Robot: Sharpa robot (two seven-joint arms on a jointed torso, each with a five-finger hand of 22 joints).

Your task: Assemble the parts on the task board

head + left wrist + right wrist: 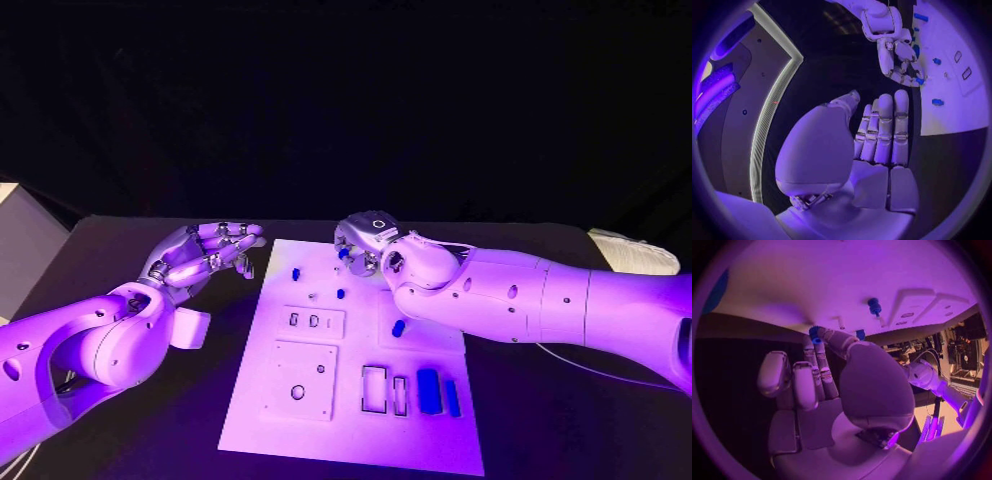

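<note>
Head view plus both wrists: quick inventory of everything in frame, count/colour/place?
Table: one, black, under everything.
Task board: one, white plate, middle of the table, with raised panels and slots.
Parts on the board: several small blue pieces; two long ones side by side near the board's front right, one beside the right forearm, small ones near the far edge.
Part in hand: one, blue, pinched at the right hand's fingertips over the board's far edge.
White panel: one, off the table's left edge.
Left hand: holds nothing, fingers apart, just off the board's far left corner.
Right hand: holds the blue part.
</note>
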